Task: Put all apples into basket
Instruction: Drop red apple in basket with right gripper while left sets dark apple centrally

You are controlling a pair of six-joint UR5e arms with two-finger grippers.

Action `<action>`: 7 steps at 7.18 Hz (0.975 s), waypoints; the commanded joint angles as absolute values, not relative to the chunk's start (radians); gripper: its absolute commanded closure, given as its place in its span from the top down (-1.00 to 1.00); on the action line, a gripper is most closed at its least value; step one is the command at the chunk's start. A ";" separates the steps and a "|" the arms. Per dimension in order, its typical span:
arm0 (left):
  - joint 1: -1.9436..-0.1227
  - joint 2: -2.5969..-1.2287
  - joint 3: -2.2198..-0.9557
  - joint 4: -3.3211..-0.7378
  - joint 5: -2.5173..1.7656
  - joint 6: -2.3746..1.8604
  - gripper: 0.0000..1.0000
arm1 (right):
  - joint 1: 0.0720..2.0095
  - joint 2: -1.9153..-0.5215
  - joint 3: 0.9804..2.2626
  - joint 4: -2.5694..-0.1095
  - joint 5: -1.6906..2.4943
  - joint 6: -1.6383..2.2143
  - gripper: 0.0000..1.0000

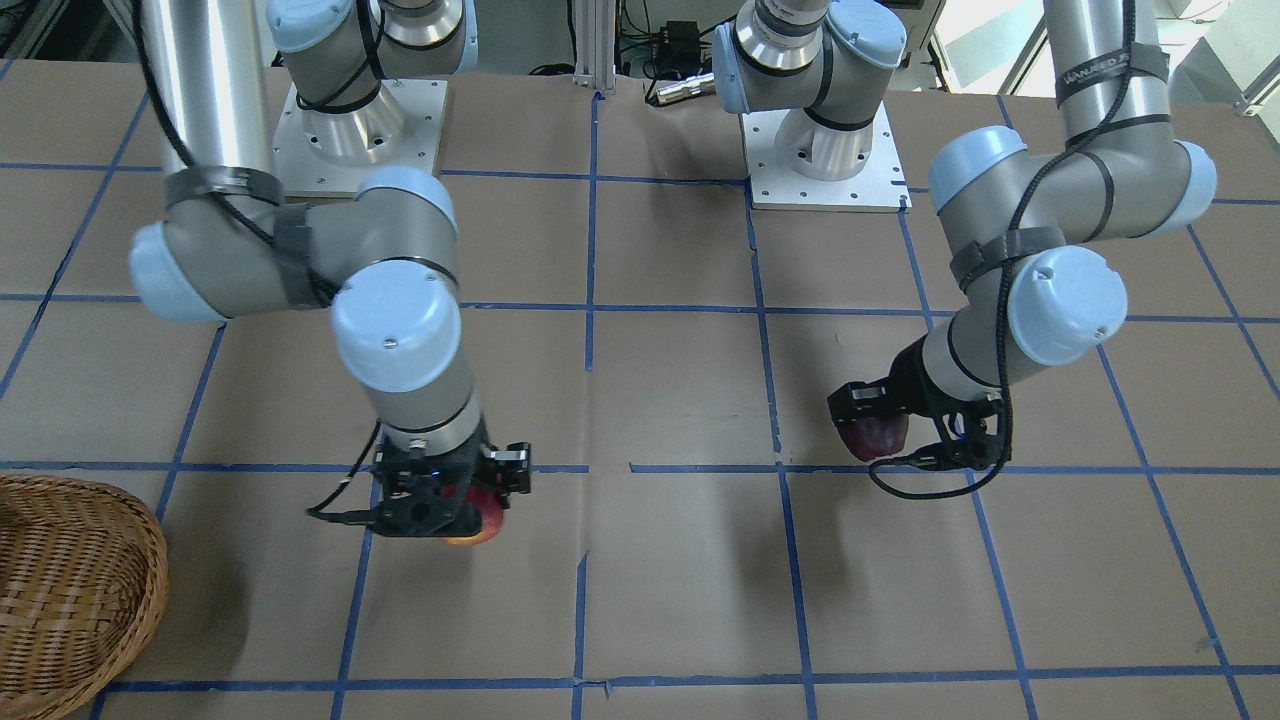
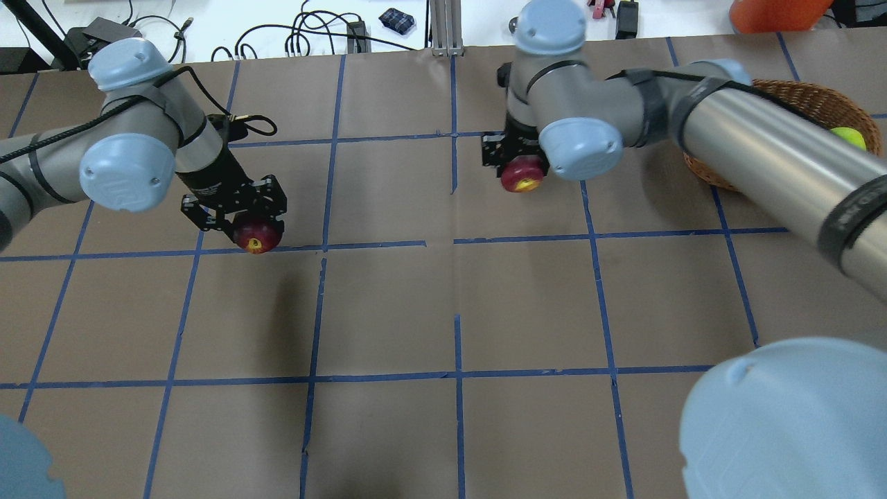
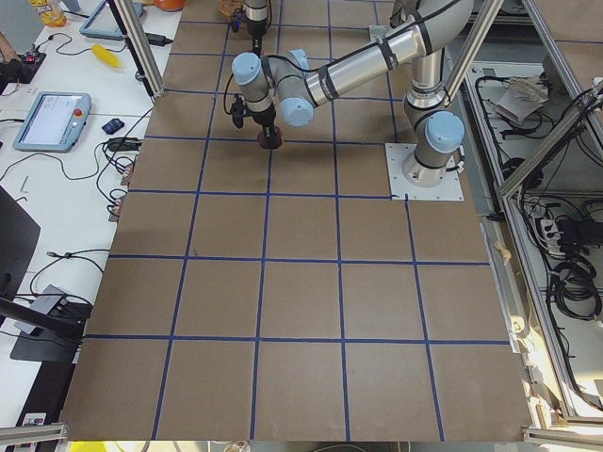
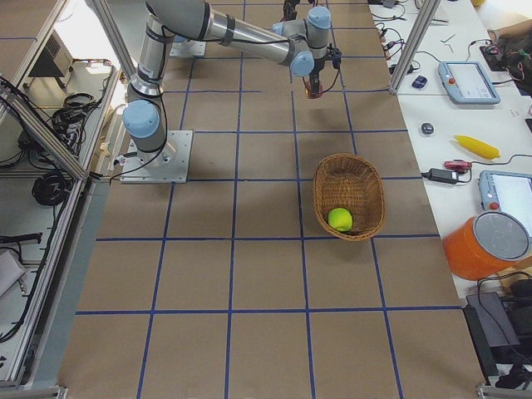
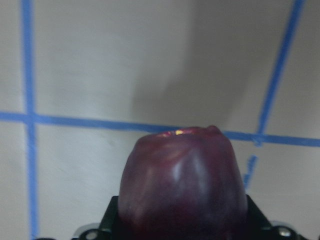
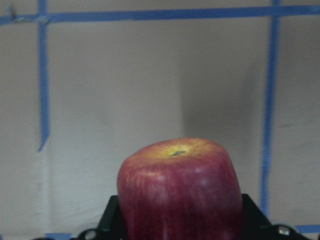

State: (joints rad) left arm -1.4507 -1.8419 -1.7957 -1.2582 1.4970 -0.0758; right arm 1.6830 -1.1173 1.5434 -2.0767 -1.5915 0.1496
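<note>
Both arms are in the carrying step. The left gripper (image 2: 242, 216) pinches a dark red apple (image 2: 257, 235) above the table at the left. The right gripper (image 2: 516, 156) pinches a red-yellow apple (image 2: 522, 174) near the far middle. The basket (image 4: 320, 195) stands at the far right and holds one green apple (image 4: 339, 219). Next, I think, each arm must travel over the rim and release.

Two red apples (image 2: 257, 235) (image 2: 523, 174), one green apple (image 4: 339, 219), one wicker basket (image 4: 357, 184), two robot arms (image 2: 125, 166) (image 2: 755, 145)

We record overhead and front cameras opposed across the table (image 2: 527, 305), sharing the basket (image 1: 100, 560); end cameras lengthwise; wrist cameras close, downward.
</note>
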 commanded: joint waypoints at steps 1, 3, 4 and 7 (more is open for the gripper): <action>-1.691 -1.851 -1.831 -1.089 1.483 -0.416 -0.29 | 1.383 -1.164 1.490 -2.006 -1.724 -0.073 -1.00; -1.858 -1.922 -1.830 -0.845 1.483 -0.569 -0.29 | 1.213 -1.138 1.486 -2.026 -1.724 -0.218 -1.00; -1.921 -1.957 -1.830 -0.784 1.488 -0.592 -0.28 | 1.174 -1.090 1.493 -2.052 -1.730 -0.273 -1.00; -1.947 -2.032 -1.825 -0.763 1.492 -0.571 0.07 | 1.152 -0.994 1.488 -2.183 -1.721 -0.318 -0.91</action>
